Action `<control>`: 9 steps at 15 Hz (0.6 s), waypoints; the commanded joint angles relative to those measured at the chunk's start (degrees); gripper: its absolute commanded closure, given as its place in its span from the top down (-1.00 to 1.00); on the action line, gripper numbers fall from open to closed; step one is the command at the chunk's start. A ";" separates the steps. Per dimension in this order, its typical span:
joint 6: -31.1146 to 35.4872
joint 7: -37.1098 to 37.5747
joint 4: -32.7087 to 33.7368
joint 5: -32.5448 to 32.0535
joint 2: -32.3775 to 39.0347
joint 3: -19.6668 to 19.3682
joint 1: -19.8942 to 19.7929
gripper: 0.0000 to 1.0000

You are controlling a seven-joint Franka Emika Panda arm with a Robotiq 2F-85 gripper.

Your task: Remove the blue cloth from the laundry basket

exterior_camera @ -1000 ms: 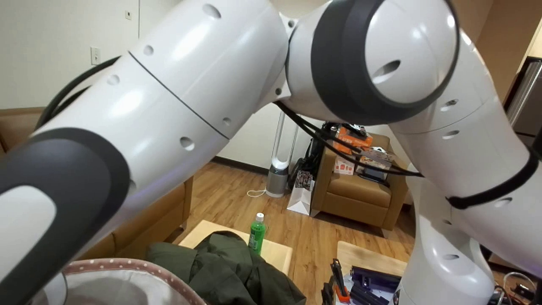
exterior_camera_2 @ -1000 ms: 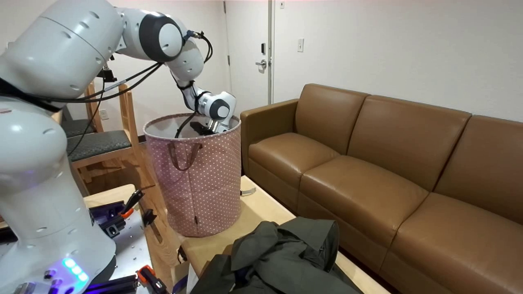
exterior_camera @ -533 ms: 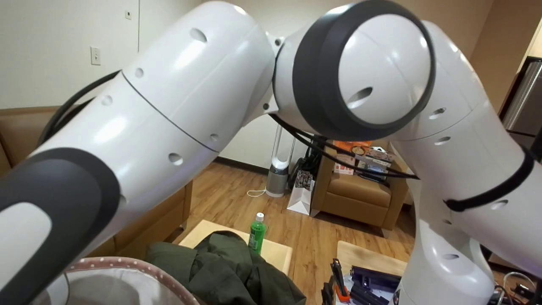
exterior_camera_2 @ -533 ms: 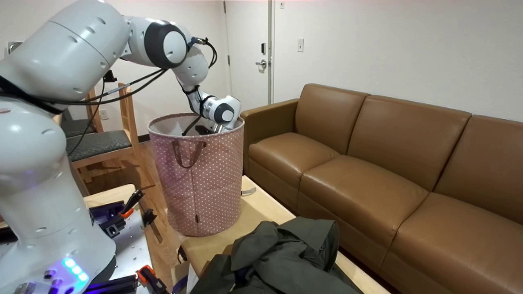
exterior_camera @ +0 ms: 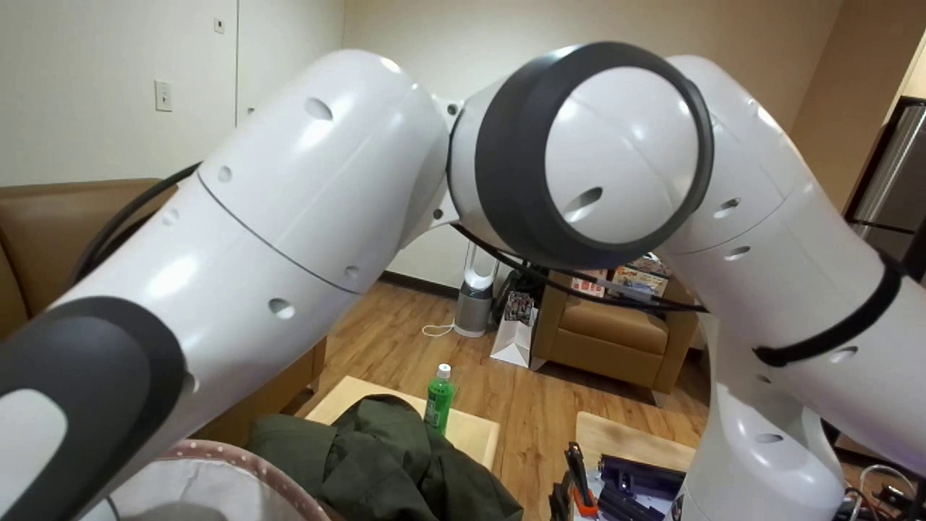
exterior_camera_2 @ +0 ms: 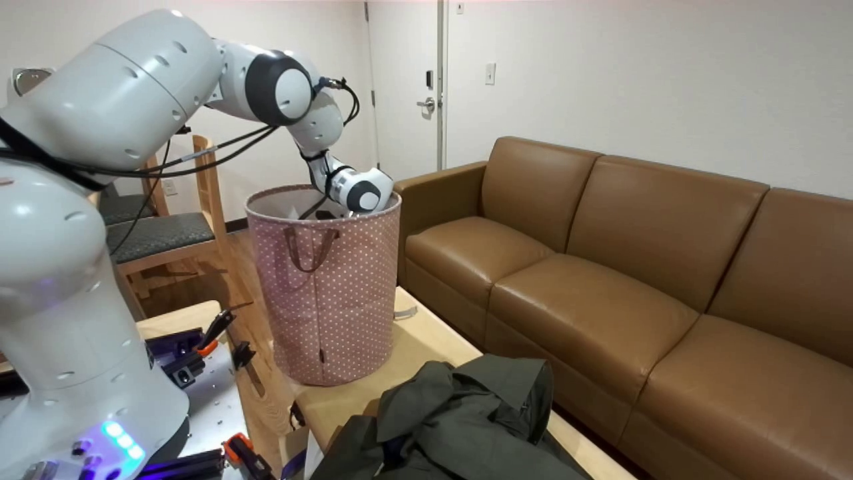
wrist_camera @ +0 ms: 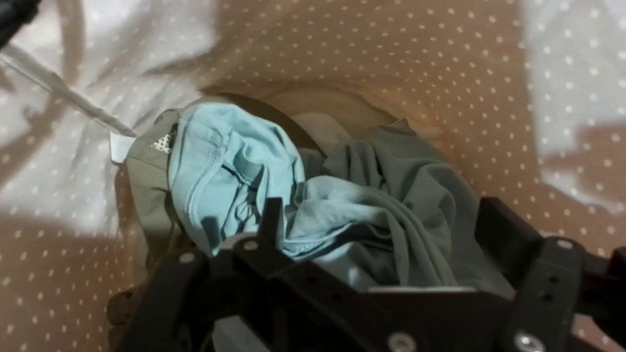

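The pink polka-dot laundry basket (exterior_camera_2: 333, 300) stands upright on a light wooden table; its rim also shows in an exterior view (exterior_camera: 239, 463). In the wrist view I look down inside its dotted wall (wrist_camera: 381, 44). A light blue cloth (wrist_camera: 220, 161) lies crumpled at the bottom, left of centre, its folds reaching right to shaded grey-green fabric (wrist_camera: 406, 166). My gripper (wrist_camera: 381, 215) is open, fingers wide apart, above these folds; the left finger overlaps the blue cloth in the picture. Nothing is held. The basket wall hides most of the gripper in an exterior view.
A dark green jacket (exterior_camera_2: 466, 420) lies on the table beside the basket. A green bottle (exterior_camera: 438, 398) stands behind it. A brown sofa (exterior_camera_2: 573, 280) runs along the wall. An olive cloth item (wrist_camera: 151, 181) lies left of the blue cloth. A strap (wrist_camera: 63, 90) hangs inside the basket.
The arm has moved down, taking the wrist deeper into the basket. The basket's upper part has shifted slightly to the right in an exterior view. The jacket and bottle have not moved.
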 commanded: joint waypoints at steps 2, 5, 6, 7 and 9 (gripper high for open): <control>-0.52 -2.59 2.42 2.29 2.70 1.39 -1.59 0.33; -0.54 -2.07 2.40 1.78 2.81 0.88 -1.30 -0.06; -0.89 -1.37 2.45 1.45 2.70 0.51 -1.04 -0.22; -1.27 -1.29 2.49 1.26 2.66 0.41 -0.98 -0.34; -0.74 -0.90 2.12 1.37 2.40 0.24 -0.91 0.47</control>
